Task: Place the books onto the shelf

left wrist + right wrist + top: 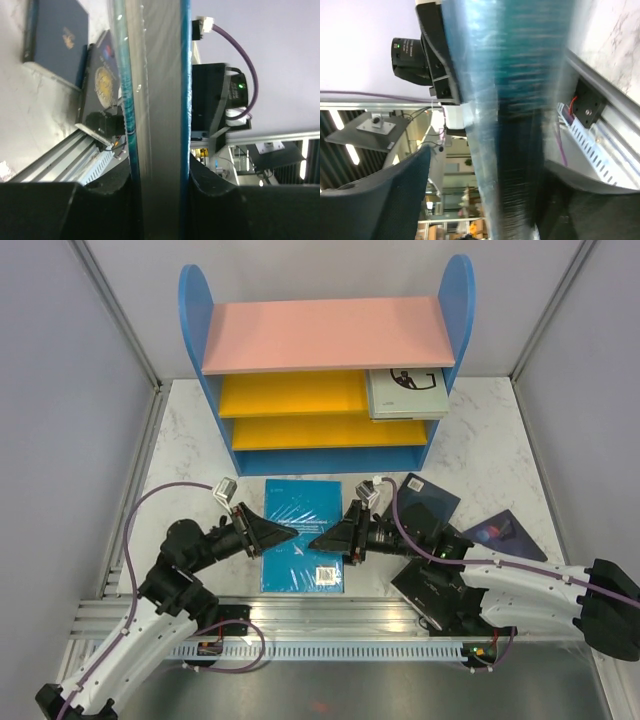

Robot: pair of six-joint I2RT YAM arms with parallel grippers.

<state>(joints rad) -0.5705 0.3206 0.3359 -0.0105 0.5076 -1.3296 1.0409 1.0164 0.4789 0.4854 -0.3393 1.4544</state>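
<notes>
A teal book (300, 530) lies level between my two grippers in front of the shelf (330, 335). My left gripper (285, 533) is shut on its left edge. Seen from the left wrist, the teal book (157, 100) runs edge-on between both fingers of the left gripper (160, 200), which press on its covers. My right gripper (320, 537) straddles the right edge. In the right wrist view the teal book (515, 100) sits inside the right gripper (487, 200), which is open, with a gap at one finger (385, 200). A grey-white book (405, 392) lies on the shelf's yellow board.
A navy book (430, 502) and another dark book (505, 533) lie on the table to the right. A black book (425, 585) lies under the right arm. The left wrist view shows a navy book (55, 37) and a black-and-gold book (102, 82).
</notes>
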